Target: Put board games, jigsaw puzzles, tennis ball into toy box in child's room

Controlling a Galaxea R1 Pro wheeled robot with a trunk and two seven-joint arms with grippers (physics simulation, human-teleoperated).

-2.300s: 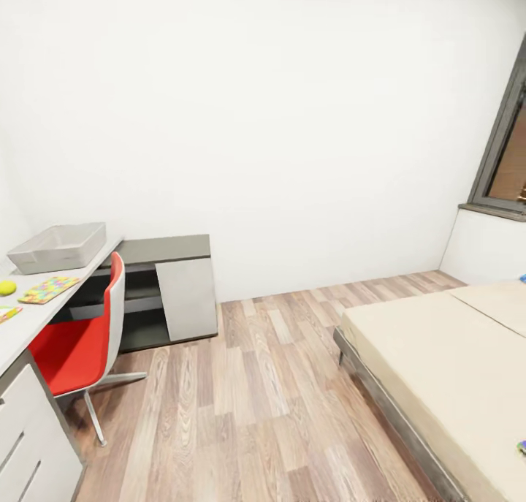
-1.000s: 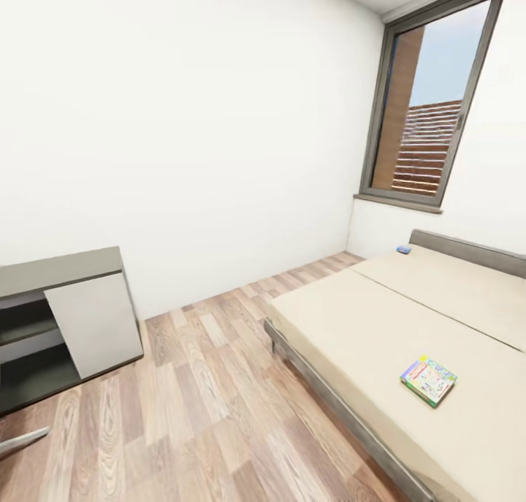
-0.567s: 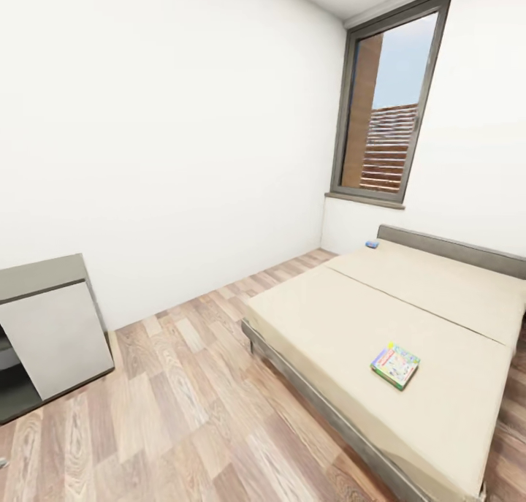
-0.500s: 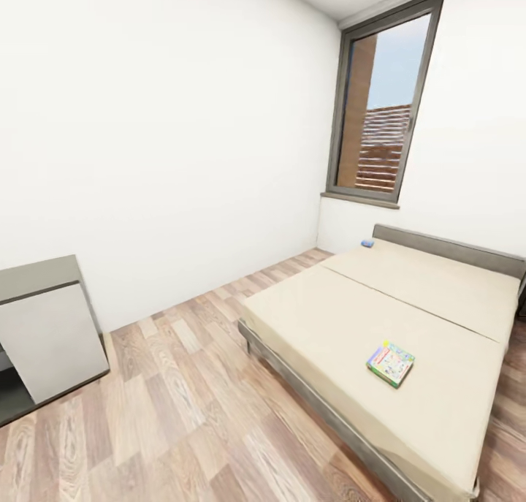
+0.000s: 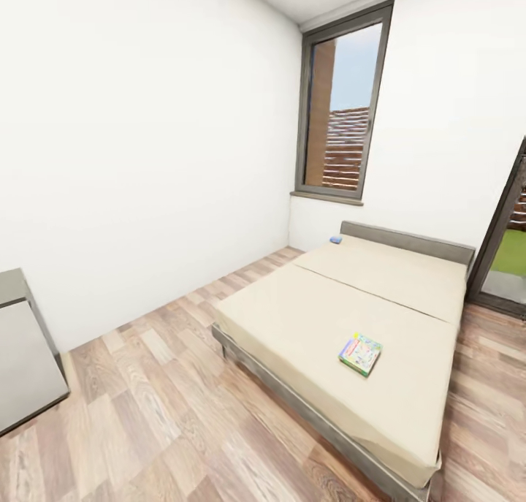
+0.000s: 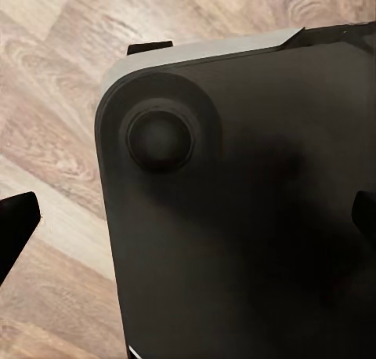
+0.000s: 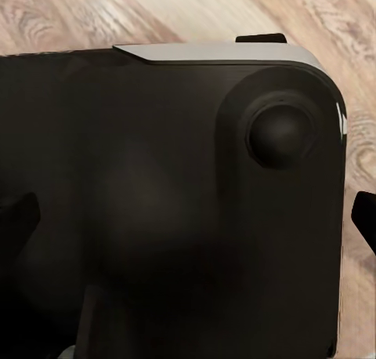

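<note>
Bed point(image 5: 321, 319): landmark; approach its near long side squarely before reaching.
Green board game point(image 5: 361, 354): flat on the mattress, toward the foot.
Blue board game point(image 5: 335, 240): by the headboard corner, too small to read.
Left gripper point(image 6: 188, 222), right gripper point(image 7: 188, 214): fingertips spread wide, released, over the robot's dark base.
Surface: cut off, edge only.
</note>
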